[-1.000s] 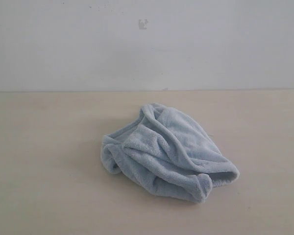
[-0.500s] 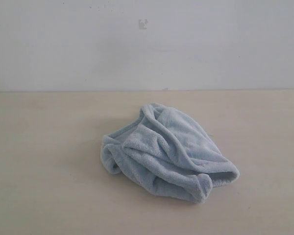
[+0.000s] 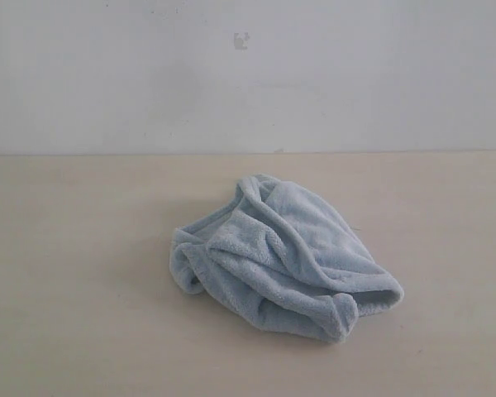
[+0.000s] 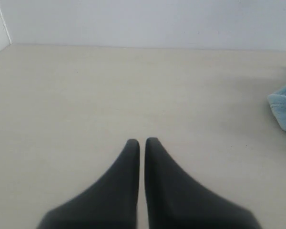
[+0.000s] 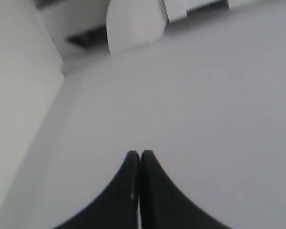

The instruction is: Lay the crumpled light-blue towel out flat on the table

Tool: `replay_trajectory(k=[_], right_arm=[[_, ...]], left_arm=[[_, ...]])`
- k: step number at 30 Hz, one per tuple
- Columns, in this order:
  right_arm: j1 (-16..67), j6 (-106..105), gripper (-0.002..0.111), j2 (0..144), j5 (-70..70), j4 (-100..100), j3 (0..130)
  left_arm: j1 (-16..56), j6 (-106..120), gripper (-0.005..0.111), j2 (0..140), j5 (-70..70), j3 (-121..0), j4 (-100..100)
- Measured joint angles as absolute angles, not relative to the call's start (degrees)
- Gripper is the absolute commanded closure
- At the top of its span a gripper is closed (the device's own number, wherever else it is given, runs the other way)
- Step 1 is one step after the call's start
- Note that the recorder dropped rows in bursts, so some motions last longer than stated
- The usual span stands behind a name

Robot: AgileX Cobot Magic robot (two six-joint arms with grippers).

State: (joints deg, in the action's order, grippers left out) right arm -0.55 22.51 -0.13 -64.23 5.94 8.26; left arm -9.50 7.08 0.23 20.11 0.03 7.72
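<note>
Light-blue towel [image 3: 285, 256] lies crumpled in a bunched heap on the table [image 3: 66, 289]. Left gripper [image 4: 142, 141] hangs well apart from the towel, tips pressed together on nothing. Right gripper [image 5: 140, 153] likewise closed and empty, its distance from the towel unclear.

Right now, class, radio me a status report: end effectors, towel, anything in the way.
Left end effector shut, empty, apart from towel. Right end effector shut, empty. Towel crumpled on table, untouched. No obstruction visible.

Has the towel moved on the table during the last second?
No. The towel sits where it was, below the wall mark, same folds, same gap to the far edge of the table.
</note>
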Motion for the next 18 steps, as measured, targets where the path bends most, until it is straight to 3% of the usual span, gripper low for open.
replay_trajectory(k=[3,9,13,18], right_arm=[[-0.55,25.00,0.108,-0.13,-58.95,5.55,18.01],[-0.55,7.91,0.108,3.38,-28.14,5.46,36.10],[1.17,-13.43,0.108,17.77,-14.89,5.20,36.93],[4.14,-19.67,0.108,43.02,-9.32,4.51,32.18]], left_arm=[[-9.50,7.08,0.103,0.23,20.11,0.03,7.72],[-9.50,7.08,0.103,0.23,20.11,0.03,7.72],[-9.50,7.08,0.103,0.23,20.11,0.03,7.72],[-9.50,7.08,0.103,0.23,20.11,0.03,7.72]])
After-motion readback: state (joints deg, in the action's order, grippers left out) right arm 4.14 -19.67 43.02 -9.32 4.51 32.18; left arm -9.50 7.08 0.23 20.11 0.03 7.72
